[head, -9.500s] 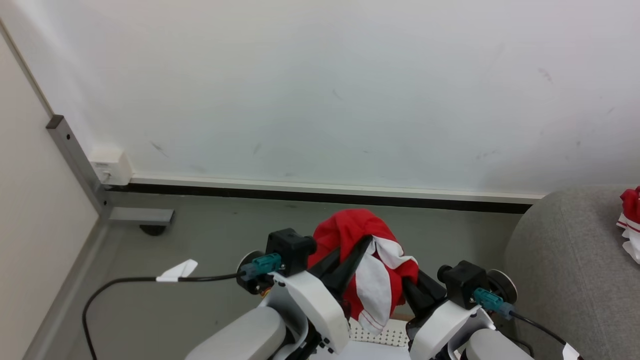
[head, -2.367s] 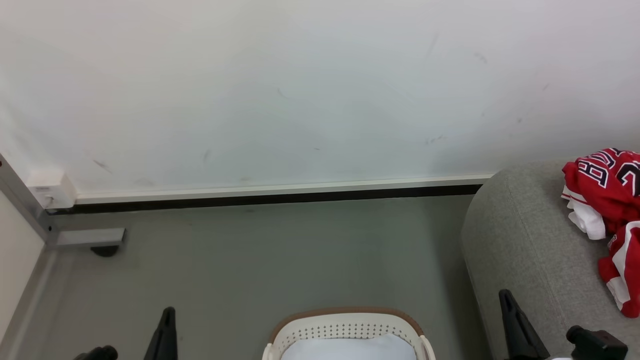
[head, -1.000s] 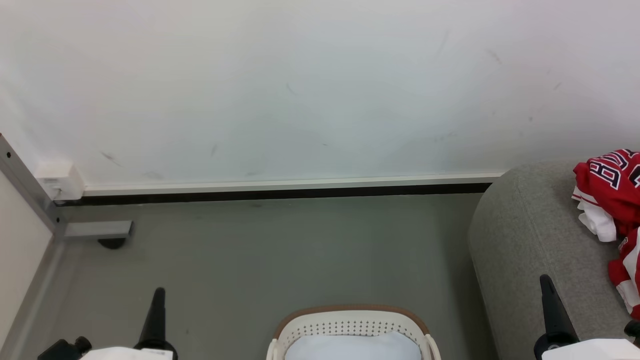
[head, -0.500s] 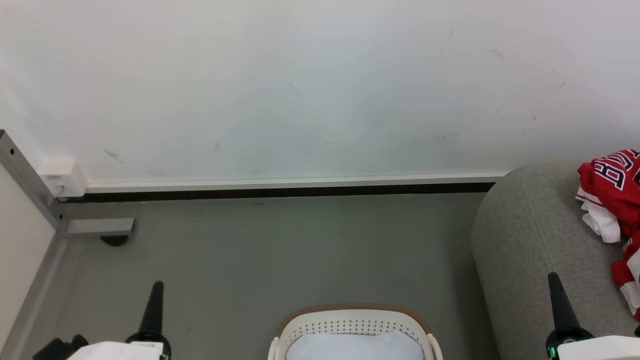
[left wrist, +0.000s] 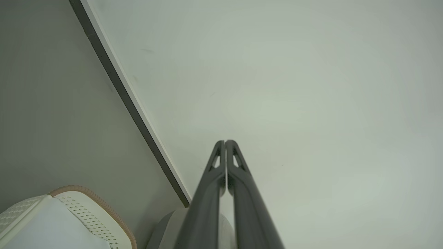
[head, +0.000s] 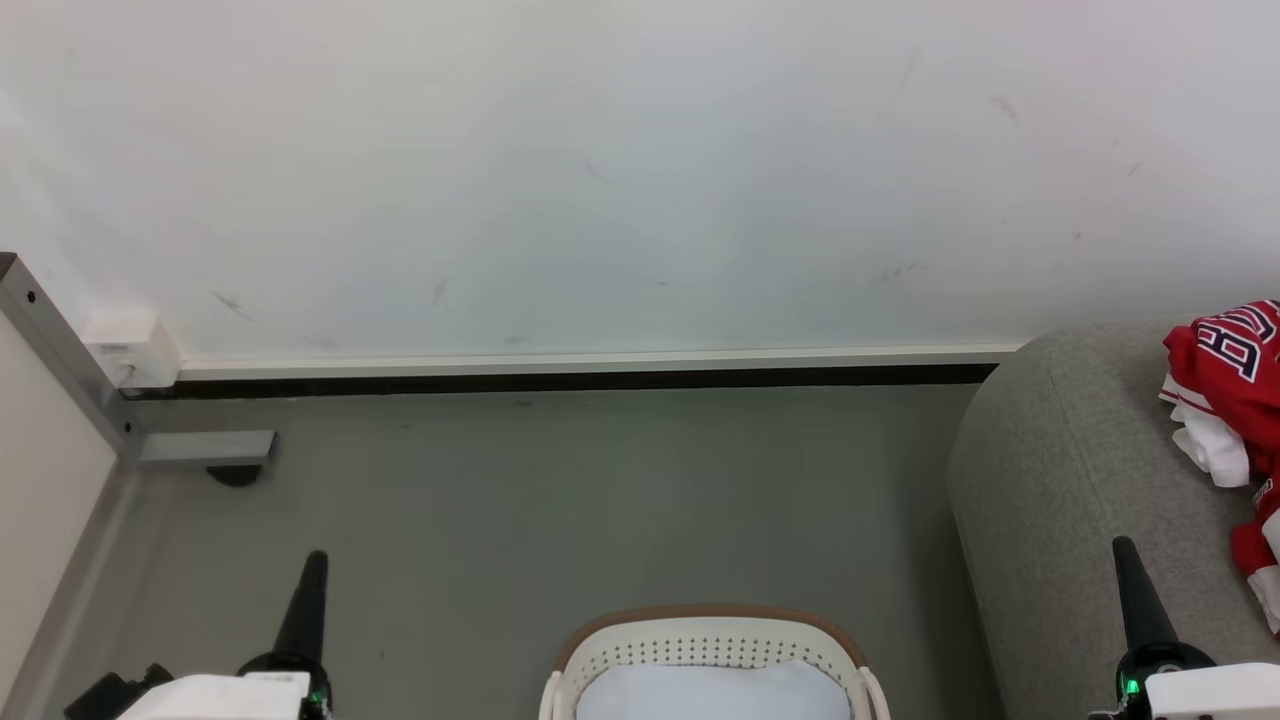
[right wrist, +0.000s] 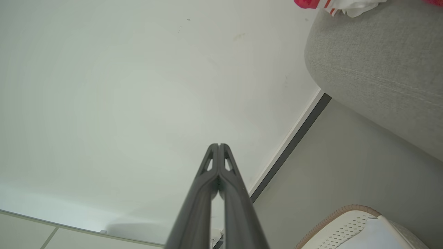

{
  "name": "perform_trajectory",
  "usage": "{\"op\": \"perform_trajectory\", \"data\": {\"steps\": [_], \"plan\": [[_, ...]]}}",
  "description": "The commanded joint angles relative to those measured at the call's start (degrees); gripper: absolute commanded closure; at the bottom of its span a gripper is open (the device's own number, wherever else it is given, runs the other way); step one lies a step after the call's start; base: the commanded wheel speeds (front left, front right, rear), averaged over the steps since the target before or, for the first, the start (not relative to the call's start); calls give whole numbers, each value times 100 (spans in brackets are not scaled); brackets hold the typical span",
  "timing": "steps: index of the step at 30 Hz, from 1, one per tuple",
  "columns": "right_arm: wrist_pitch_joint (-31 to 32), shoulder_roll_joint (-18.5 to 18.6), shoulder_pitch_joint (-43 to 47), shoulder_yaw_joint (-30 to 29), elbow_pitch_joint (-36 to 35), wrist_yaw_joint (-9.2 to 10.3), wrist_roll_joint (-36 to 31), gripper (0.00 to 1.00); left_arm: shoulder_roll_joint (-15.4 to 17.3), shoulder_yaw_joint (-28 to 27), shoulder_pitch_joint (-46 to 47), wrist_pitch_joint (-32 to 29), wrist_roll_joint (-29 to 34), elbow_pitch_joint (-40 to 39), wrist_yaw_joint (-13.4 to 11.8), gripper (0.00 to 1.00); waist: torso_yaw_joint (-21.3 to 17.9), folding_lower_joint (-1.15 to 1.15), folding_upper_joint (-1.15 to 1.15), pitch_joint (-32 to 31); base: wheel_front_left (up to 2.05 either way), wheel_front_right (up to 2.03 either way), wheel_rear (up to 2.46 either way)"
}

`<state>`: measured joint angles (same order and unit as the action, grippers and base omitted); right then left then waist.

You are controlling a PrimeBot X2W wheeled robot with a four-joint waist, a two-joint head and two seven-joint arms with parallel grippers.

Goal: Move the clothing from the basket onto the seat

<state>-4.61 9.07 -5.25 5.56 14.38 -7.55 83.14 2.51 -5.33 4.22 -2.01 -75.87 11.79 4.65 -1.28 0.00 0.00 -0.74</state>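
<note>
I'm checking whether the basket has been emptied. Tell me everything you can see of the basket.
The basket is small, rounded, white plastic, with perforated walls and a brown rim. It stands upright on the grey floor, left of the seat and apart from it. A plain white cloth lies inside; the basket's near part is cut off.

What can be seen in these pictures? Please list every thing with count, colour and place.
clothing: one heap, red and white, on the seat
seat: one, light grey, right
basket: one, white, brown rim, bottom centre
cloth: one, white, in the basket
wall: one, white, behind
skirting: one, white over black, foot of wall
post: one, grey metal, left
box: one, white, beside the post
left end effector: one, dark, lower left, shut, empty
right end effector: one, dark, lower right, shut, empty
</note>
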Motion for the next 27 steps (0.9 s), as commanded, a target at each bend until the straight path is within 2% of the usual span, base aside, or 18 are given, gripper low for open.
{"op": "perform_trajectory", "data": {"steps": [1, 27], "plan": [[19, 71, -111, -14, -72, 8, 222, 100, 48, -43, 91, -50, -171, -68, -6, 100, 8, 0, 0, 4, 0, 0, 0], [87, 289, -170, 35, -124, 11, 1514, 100, 55, -115, 173, -346, -1217, -132, -50, 100, 87, 0, 0, 45, 0, 0, 0]]}}
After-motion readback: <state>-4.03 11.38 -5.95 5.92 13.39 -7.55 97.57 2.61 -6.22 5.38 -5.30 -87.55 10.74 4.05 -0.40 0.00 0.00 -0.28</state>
